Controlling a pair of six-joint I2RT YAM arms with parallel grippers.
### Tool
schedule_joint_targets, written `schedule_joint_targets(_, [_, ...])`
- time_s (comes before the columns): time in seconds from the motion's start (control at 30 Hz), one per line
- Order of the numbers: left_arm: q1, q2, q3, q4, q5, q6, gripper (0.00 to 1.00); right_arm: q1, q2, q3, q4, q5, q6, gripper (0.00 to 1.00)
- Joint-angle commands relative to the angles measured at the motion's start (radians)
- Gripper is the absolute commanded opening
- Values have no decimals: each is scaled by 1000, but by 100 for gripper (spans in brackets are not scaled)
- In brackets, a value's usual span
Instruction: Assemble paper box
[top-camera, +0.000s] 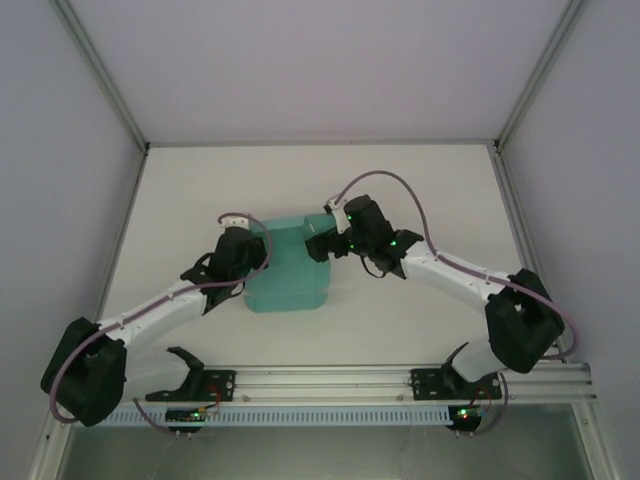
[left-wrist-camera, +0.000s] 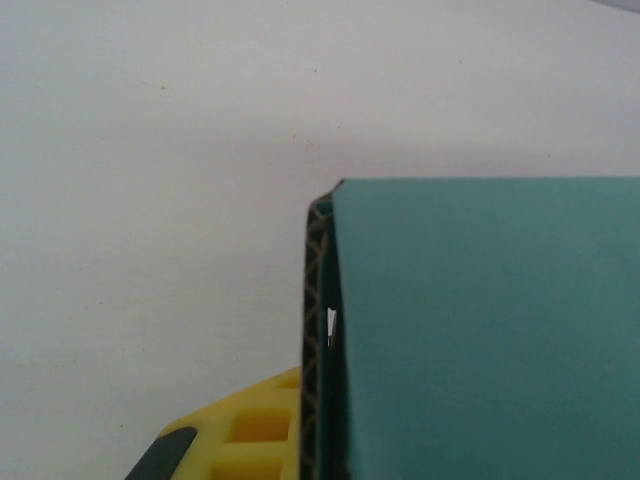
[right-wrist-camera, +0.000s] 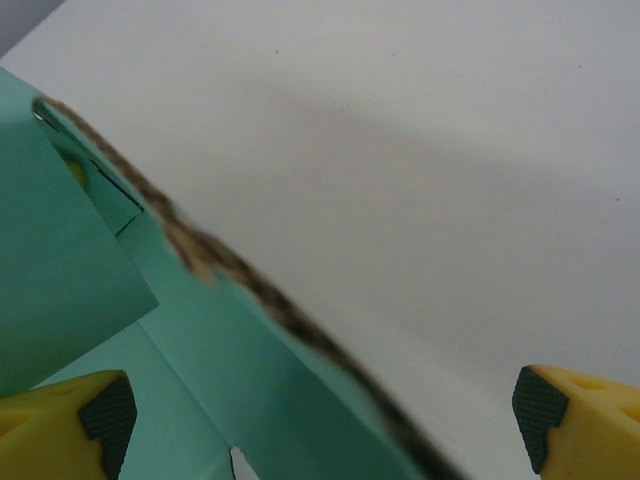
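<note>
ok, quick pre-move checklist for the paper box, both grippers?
1. Hold: ok, left gripper shut on the left edge of the paper box.
2. Free hand: ok, right gripper wide open, holding nothing.
3. Alignment: ok, one right finger over the card, the other over the bare table, with the card's edge between them.
4. Arm spacing: ok, the grippers sit at opposite sides of the box in the top view.
5. Flaps tucked: cannot tell.
</note>
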Motion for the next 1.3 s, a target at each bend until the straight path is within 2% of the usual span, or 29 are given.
schedule_joint_targets(0.0, [-23, 9, 34, 24, 28, 43, 0, 10, 17, 50, 44, 102, 0, 99])
schedule_joint_targets(0.13, [-44, 35, 54, 35, 23, 48, 0, 43, 27, 59, 104, 297, 54, 99])
schedule_joint_targets(0.23, [-49, 48, 69, 11, 0, 32, 0, 64, 9, 45, 87, 418, 81, 99])
schedule_joint_targets(0.4, [-49, 31, 60, -2, -29, 16, 0, 85, -125, -51, -54, 495, 139, 99])
schedule_joint_targets(0.57, [-48, 6, 53, 2, 0, 38, 0, 82, -340, -236, -207, 447, 249, 99])
schedule_joint_targets(0.73, [-48, -1, 58, 3, 52, 47, 0, 36, -441, -384, -124, 354, 276, 99])
schedule_joint_targets(0.83, [-48, -2, 68, -18, 77, 62, 0, 5, -429, -403, -70, 334, 293, 99])
schedule_joint_targets(0.97, [-48, -5, 65, -22, 125, 74, 0, -16, -376, -383, -9, 273, 242, 99])
schedule_joint_targets(1.1, [-48, 6, 64, -12, 137, 64, 0, -19, -321, -344, 21, 243, 233, 99])
schedule_joint_targets(1.27, [-47, 39, 80, -2, 175, 65, 0, -19, -277, -333, 155, 158, 210, 99])
